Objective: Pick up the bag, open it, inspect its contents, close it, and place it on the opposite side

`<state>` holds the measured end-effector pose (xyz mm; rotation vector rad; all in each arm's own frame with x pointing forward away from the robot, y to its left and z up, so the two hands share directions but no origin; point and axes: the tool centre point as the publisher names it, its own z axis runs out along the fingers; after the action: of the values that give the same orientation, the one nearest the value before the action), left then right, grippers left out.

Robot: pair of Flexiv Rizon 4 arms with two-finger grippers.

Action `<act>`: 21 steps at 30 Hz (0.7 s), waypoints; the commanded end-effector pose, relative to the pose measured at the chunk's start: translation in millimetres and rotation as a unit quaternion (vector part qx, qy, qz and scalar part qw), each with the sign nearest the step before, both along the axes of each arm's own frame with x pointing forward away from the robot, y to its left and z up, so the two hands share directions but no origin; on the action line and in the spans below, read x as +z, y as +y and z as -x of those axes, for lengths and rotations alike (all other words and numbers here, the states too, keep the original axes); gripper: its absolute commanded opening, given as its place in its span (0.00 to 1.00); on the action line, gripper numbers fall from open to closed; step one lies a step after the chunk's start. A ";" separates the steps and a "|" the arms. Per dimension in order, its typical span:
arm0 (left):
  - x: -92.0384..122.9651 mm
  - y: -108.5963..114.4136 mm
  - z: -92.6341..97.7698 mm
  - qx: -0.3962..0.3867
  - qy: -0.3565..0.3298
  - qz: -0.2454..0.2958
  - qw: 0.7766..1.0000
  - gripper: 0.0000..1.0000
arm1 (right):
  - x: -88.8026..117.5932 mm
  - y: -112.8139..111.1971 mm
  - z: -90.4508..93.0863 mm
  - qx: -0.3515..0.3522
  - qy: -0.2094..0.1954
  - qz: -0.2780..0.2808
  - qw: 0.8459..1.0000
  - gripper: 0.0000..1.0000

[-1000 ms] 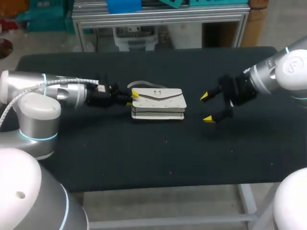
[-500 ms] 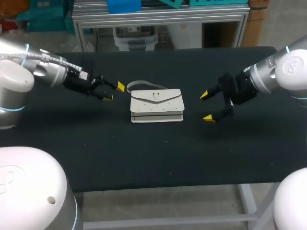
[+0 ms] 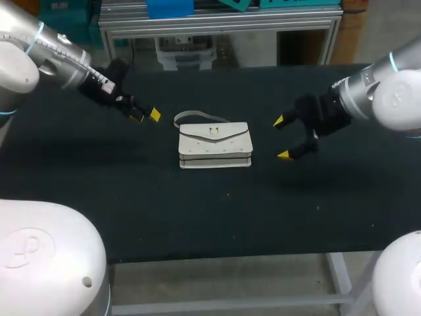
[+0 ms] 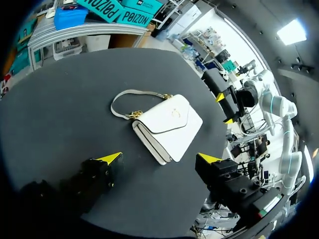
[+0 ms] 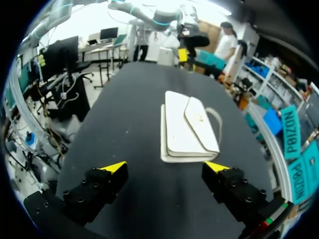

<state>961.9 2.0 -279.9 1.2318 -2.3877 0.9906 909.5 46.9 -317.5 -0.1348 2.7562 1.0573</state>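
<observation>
White bag (image 3: 215,145) lying flat near the middle of the black table (image 3: 197,263), flap side up. The flap is folded down over the body, with a small gold clasp (image 3: 212,130) at its point. Whether the clasp is actually fastened cannot be made out at this range. The bag's edge shows layered gussets along the near side. A pale strap (image 3: 191,116) loops out from the bag's far left corner and rests on the table surface.

Left gripper (image 3: 146,116): off the strap end of the bag, a short way from the strap loop and touching neither it nor the bag. In the left wrist view the bag (image 4: 167,127) lies ahead of the left gripper (image 4: 159,158), whose yellow-tipped fingers are spread wide with nothing between them.

Right gripper (image 3: 281,137): off the opposite end of the bag, apart from it, with bare table between. In the right wrist view the bag (image 5: 187,127) lies ahead of the right gripper (image 5: 165,166), seen end-on with the flap turned toward the strap side. Here too the fingers stand well apart and hold nothing.

Both arms enter from their own sides, and the bag sits between the two grippers.
</observation>
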 end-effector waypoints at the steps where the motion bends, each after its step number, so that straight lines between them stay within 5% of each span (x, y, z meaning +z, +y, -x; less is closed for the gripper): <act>1: 7.9 5.2 -4.4 -0.054 0.006 -0.028 0.998 1.00 | 6.0 5.9 7.3 -0.004 -0.018 0.018 1.000 1.00; 5: 17.2 10.7 -8.1 -0.112 0.040 -0.064 0.991 1.00 | 9.0 11.0 7.9 -0.001 -0.031 0.040 0.999 1.00; 16: 17.2 10.7 -8.1 -0.112 0.040 -0.064 0.991 1.00 | 23.4 27.4 3.8 -0.028 -0.066 0.097 0.993 1.00; 21: 14.3 5.7 -16.5 -0.216 -0.070 -0.110 0.968 1.00 | 17.3 38.0 3.1 -0.042 -0.079 0.130 0.987 1.00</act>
<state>980.1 15.1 -267.8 0.9043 -2.6146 0.7464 907.5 75.1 -291.0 -0.1918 2.7088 0.8548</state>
